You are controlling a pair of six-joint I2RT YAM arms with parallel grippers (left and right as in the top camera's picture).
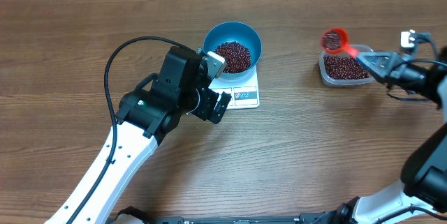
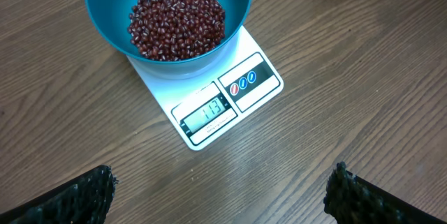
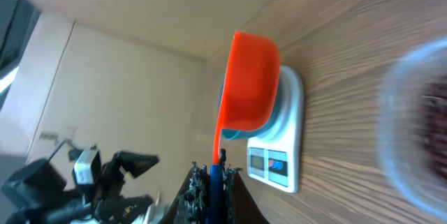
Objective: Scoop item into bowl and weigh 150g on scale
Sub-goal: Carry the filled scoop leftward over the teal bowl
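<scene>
From overhead, the bowl (image 1: 233,37) sits on the scale (image 1: 246,95) near the table's middle. The beans (image 1: 232,55) form a dark, glossy red-brown mound inside it. My left gripper (image 1: 218,84) hangs at the scale's 8 o'clock, jaws spread wide and empty. Well off at 3 o'clock, my right gripper (image 1: 374,62) pinches the handle of the scoop (image 1: 334,40), which carries beans over the 11 o'clock rim of the tub (image 1: 343,70). Bare wood lies between bowl and tub.

My left wrist view shows the bowl covering the scale's far half, with the display edge clear and reading 113. Open table lies between my fingertips (image 2: 94,189).

In my right wrist view the scoop stands in front of the scale, and the tub is a blur at 3 o'clock.
</scene>
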